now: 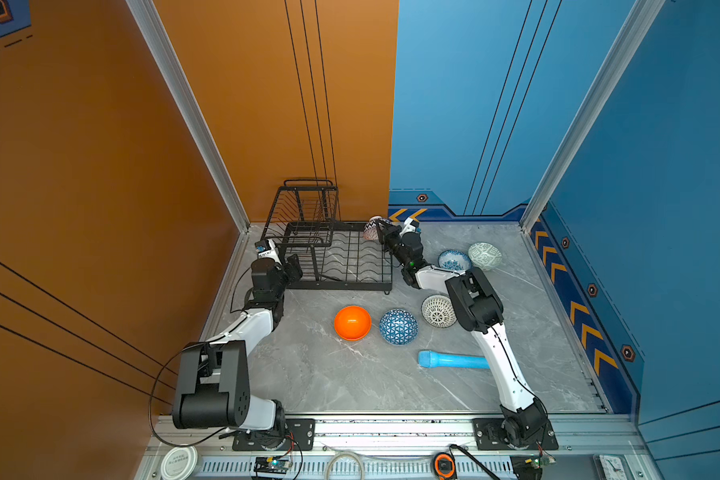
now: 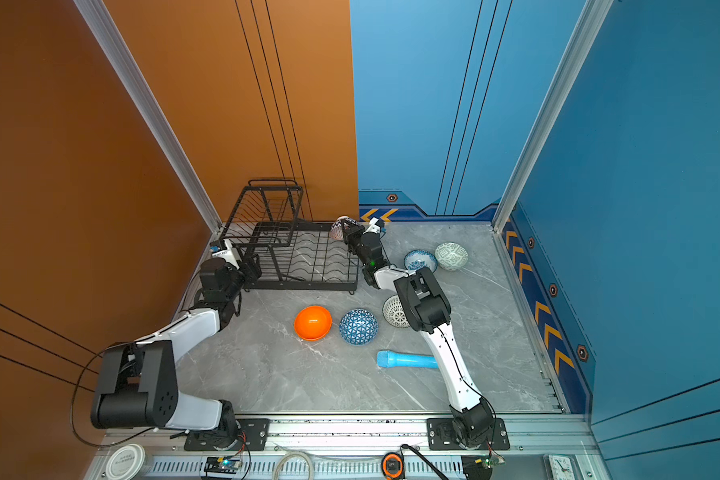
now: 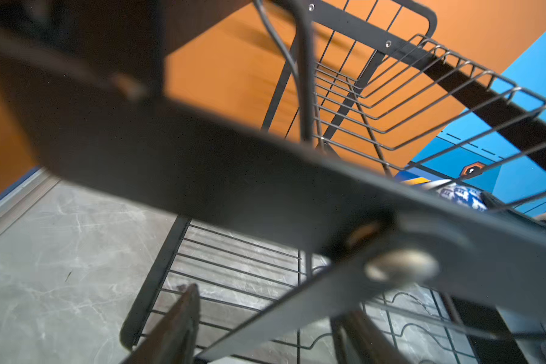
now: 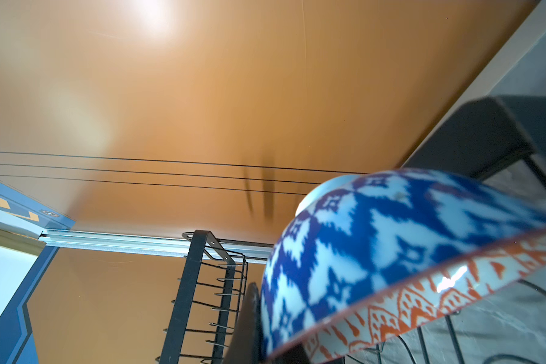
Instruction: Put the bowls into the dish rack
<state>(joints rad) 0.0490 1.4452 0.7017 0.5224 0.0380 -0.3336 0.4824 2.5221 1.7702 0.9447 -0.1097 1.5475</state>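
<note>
Top views both show the light blue cylinder [image 1: 454, 360] lying nearest the front of the table [image 1: 308, 374], well away from the right gripper [image 1: 382, 233]. Next, the plain orange bowl [image 1: 352, 323], blue triangle bowl [image 1: 398, 326] and white dotted bowl [image 1: 438, 311] sit in a row, well apart from either gripper and nearer the front than both. Farther on, the floral bowl [image 1: 454, 260] and pale green bowl [image 1: 485, 255] sit side by side, off to the right gripper's right. The left gripper [image 1: 294, 266] stands with jaws parted at the near left corner of the dish rack [image 1: 341, 286]; the left wrist view shows a rack strut [image 3: 281, 318] passing between its spread fingers [image 3: 174, 331]. Farthest, the right gripper is clamped on the rim of the orange-white diamond bowl [image 1: 373, 227], holding it tilted at the rack's far right corner
</note>
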